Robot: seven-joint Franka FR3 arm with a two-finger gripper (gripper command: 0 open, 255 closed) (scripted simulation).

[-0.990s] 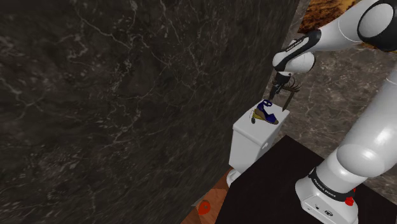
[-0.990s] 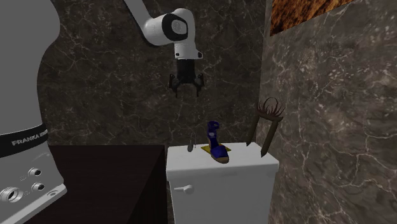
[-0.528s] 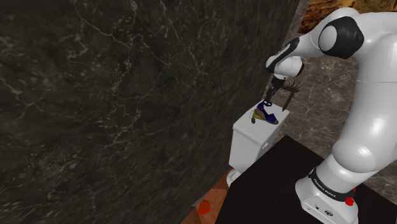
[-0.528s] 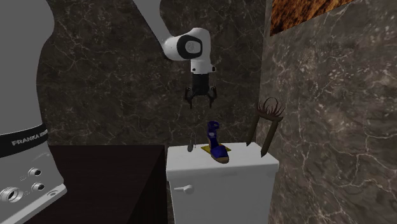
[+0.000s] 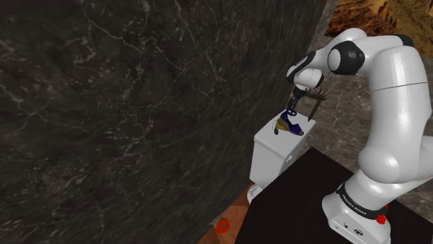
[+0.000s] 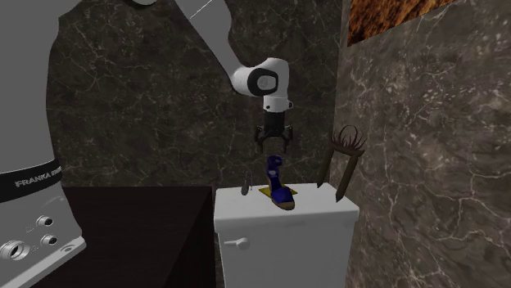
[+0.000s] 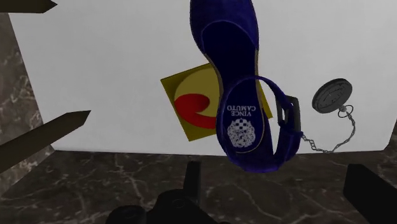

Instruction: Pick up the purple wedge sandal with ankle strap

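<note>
While the white arm reaches down from the upper left of the second exterior view, a dark cabinet top lies at the left and a white toilet tank stands to its right. On the tank's lid, from left to right, are a small round plug with a chain, the dark purple-blue wedge sandal resting on a yellow card, and a brown stick object at the right end. The gripper hangs just above the sandal's ankle strap, its fingers spread apart and holding nothing.
</note>
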